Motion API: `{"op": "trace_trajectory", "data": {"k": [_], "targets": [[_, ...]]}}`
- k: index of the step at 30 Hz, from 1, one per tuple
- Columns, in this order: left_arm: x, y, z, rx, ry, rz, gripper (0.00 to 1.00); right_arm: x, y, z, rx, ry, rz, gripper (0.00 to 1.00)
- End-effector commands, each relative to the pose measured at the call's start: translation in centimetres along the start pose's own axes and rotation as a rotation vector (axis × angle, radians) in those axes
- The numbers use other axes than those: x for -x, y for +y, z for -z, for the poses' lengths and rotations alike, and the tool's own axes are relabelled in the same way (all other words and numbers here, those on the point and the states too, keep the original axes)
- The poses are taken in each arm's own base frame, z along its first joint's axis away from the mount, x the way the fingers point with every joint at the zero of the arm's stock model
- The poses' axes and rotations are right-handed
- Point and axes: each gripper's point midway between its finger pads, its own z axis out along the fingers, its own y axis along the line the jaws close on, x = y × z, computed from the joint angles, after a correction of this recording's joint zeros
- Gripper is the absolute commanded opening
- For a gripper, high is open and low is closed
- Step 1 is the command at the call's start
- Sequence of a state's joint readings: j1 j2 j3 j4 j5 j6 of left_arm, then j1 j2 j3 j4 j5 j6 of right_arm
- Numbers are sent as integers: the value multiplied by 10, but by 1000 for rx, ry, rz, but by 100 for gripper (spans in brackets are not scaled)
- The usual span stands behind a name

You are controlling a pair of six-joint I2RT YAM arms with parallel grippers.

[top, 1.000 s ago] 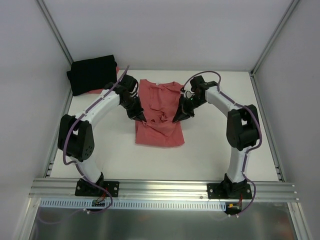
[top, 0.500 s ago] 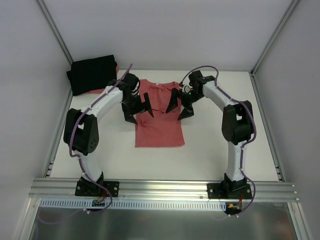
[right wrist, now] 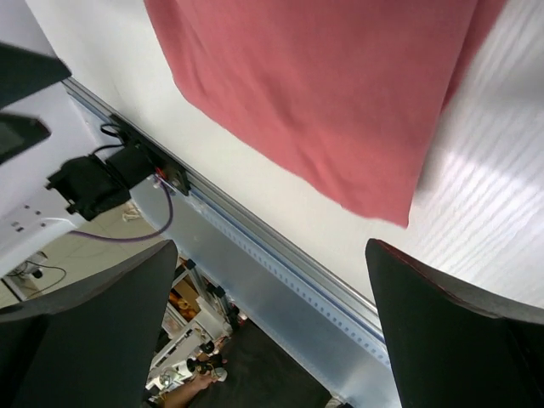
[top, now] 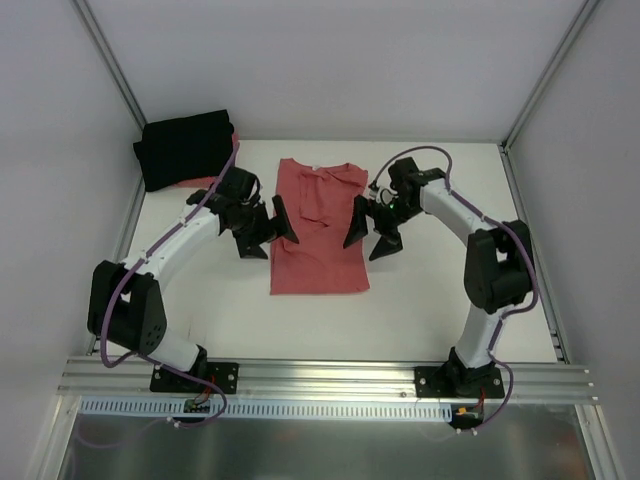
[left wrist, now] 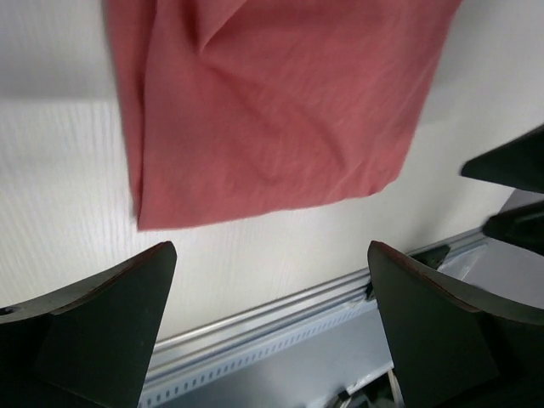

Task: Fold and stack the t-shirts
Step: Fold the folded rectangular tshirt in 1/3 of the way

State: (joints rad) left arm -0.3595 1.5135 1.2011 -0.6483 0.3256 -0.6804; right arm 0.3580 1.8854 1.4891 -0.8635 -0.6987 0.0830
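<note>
Coral-red t-shirt [top: 318,240] lies flat mid-table, folded in from both sides into a narrow strip: collar with small white neck label [top: 313,166] toward the far edge, hem toward the arm bases, some creases across the upper half. Black t-shirt [top: 185,148] sits folded in the far-left corner, well apart from the coral one, with a sliver of red fabric [top: 200,183] showing under its near edge. Left gripper [top: 270,235] is at the coral shirt's left edge, jaws spread wide, nothing between them. Right gripper [top: 370,237] is just off the right edge, also spread wide and empty. Both wrist views show the aluminium rail between the fingers, and the shirt's hem corner ahead across bare white table. Can't tell if the fingertips touch the cloth.
</note>
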Motion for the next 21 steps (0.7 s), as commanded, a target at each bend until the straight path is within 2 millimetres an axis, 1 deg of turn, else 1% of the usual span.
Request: {"op": "trace_trajectory", "data": {"k": [1, 2, 3, 5, 6, 8, 9, 12, 14, 15, 17, 21], "targets": [[-30, 8, 2, -53, 45, 0, 99, -25, 1, 14, -22, -57, 64, 100], [-36, 13, -1, -55, 55, -2, 99, -38, -12, 6, -39, -38, 48, 99], [-47, 25, -9, -54, 64, 1, 99, -44, -15, 9, -45, -49, 53, 100], [-57, 31, -16, -84, 74, -4, 99, -50, -23, 3, -50, -51, 53, 99], [-62, 38, -22, -97, 59, -14, 99, -59, -30, 0, -55, -40, 35, 100], [-67, 47, -27, -90, 47, -26, 99, -59, -34, -5, -55, -52, 42, 99], [-68, 55, -31, -75, 35, -33, 99, -64, -40, -9, -64, -41, 34, 99], [-72, 73, -40, -24, 34, -53, 99, -62, -49, -16, -71, -39, 34, 100], [-71, 77, -45, -15, 19, -64, 99, -59, -52, -20, -69, -39, 38, 100], [-64, 74, -46, -28, -10, -78, 98, -57, -54, -24, -67, -36, 39, 99], [-60, 73, -49, -35, -35, -90, 98, -55, -57, -28, -67, -30, 34, 100], [-43, 72, -54, -21, -86, -134, 98, -50, -61, -36, -60, -37, 32, 100]]}}
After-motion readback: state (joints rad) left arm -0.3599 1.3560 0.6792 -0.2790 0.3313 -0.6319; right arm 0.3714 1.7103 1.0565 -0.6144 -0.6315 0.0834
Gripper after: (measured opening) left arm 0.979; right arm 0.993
